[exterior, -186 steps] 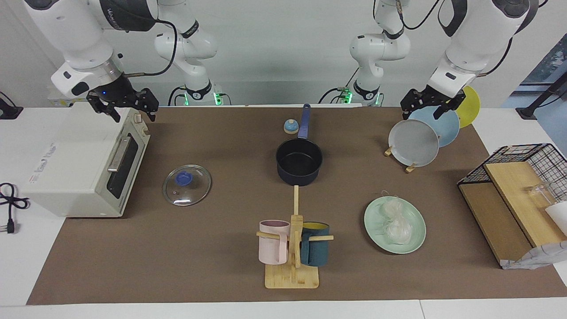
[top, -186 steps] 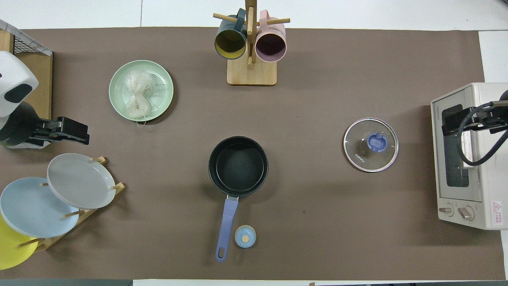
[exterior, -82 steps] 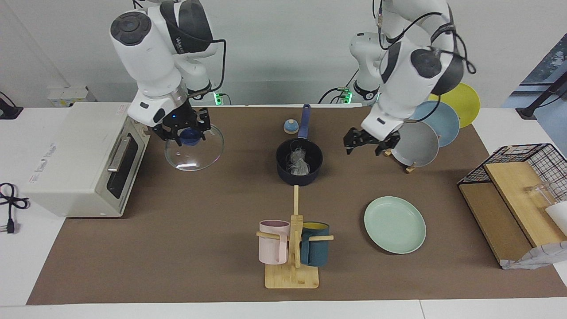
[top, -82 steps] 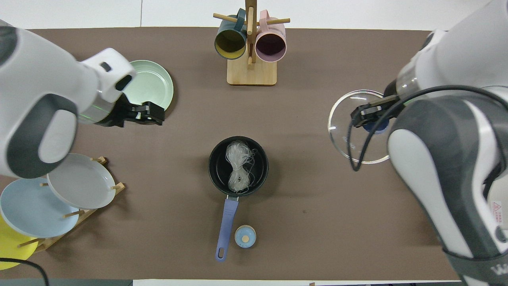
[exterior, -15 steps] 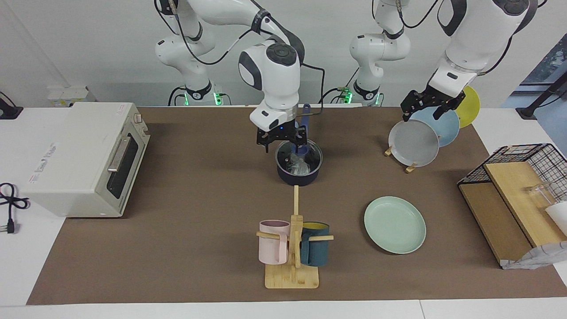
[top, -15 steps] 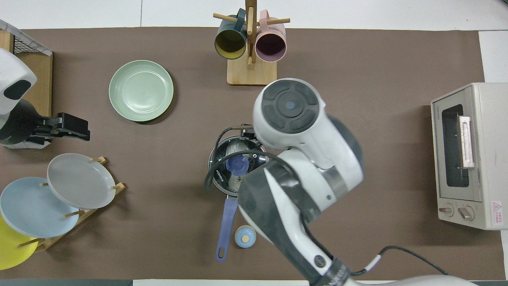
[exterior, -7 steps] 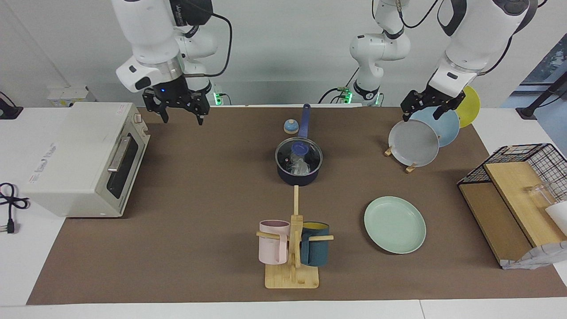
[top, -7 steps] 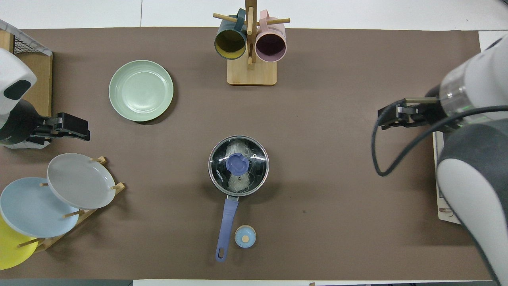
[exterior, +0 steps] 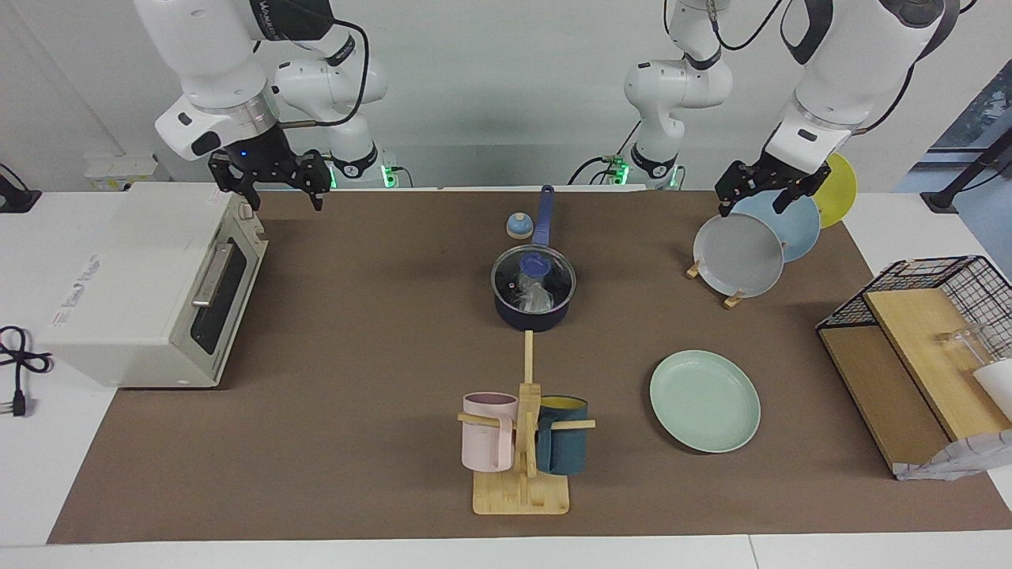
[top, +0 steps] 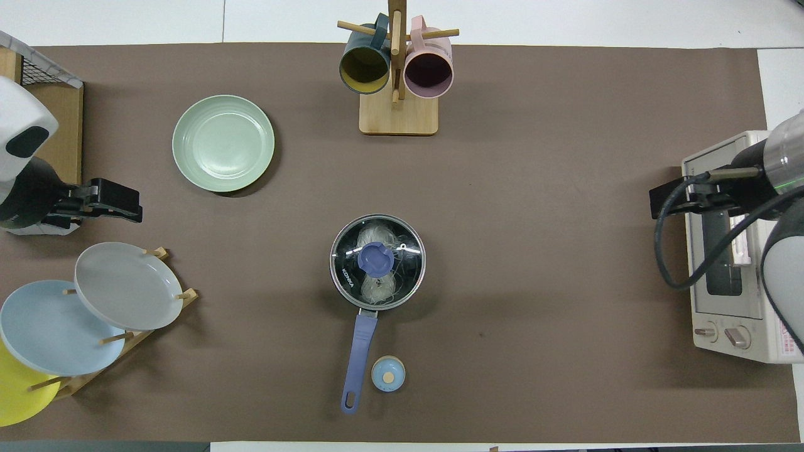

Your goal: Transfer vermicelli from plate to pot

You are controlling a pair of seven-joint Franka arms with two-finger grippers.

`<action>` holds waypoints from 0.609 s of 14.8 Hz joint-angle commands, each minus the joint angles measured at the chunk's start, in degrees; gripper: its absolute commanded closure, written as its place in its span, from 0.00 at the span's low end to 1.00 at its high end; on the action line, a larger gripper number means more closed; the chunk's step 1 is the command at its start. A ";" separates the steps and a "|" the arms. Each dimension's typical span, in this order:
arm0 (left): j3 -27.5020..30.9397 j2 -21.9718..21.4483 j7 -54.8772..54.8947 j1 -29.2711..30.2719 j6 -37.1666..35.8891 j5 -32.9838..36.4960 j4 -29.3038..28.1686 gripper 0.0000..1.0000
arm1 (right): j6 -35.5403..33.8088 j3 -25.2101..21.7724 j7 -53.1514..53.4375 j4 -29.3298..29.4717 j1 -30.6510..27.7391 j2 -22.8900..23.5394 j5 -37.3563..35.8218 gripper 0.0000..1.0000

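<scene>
The right claw (exterior: 269, 184), open and empty, has drawn back over the toaster oven's (exterior: 150, 284) corner.

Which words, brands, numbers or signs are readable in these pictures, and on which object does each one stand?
"KONKA": on the glass lid that sits on the pot.
Red warning triangle with small text under it: on the toaster oven, by its knobs; the text is too small to read.
Grey lettering on the toaster oven's top: too blurred to read.
Dark lettering on the right arm's casing: partly cut off, not readable.
</scene>
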 commanded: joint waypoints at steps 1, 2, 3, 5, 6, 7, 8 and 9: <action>-0.32 -0.09 0.55 0.50 -0.01 0.72 -0.05 0.00 | 0.84 0.27 -2.91 -0.61 -1.50 -0.07 0.72 0.00; -0.32 -0.09 0.55 0.50 -0.01 0.72 -0.05 0.00 | 0.84 0.27 -3.62 -0.61 -2.02 -0.07 0.29 0.00; -0.32 -0.09 0.55 0.50 -0.01 0.72 -0.05 0.00 | 0.84 0.44 -3.88 -0.61 -2.64 0.02 -0.59 0.00; -0.32 -0.09 0.55 0.50 -0.01 0.72 -0.05 0.00 | 0.58 0.97 -3.89 -0.53 -2.73 0.02 -1.56 0.00; -0.32 -0.09 0.55 0.50 -0.01 0.72 -0.05 0.00 | 0.23 1.06 -3.89 -0.35 -2.82 0.10 -1.30 0.00; -0.32 -0.09 0.55 0.50 -0.01 0.72 -0.05 0.00 | 0.32 1.14 -3.89 -0.18 -2.99 0.11 -1.39 0.00; -0.32 -0.09 0.55 0.50 -0.01 0.72 -0.05 0.00 | 0.58 0.97 -3.89 -0.17 -3.08 0.28 -1.13 0.00; -0.32 -0.09 0.55 0.50 -0.01 0.72 -0.05 0.00 | 0.75 0.97 -3.89 -0.17 -3.69 0.37 -1.04 0.00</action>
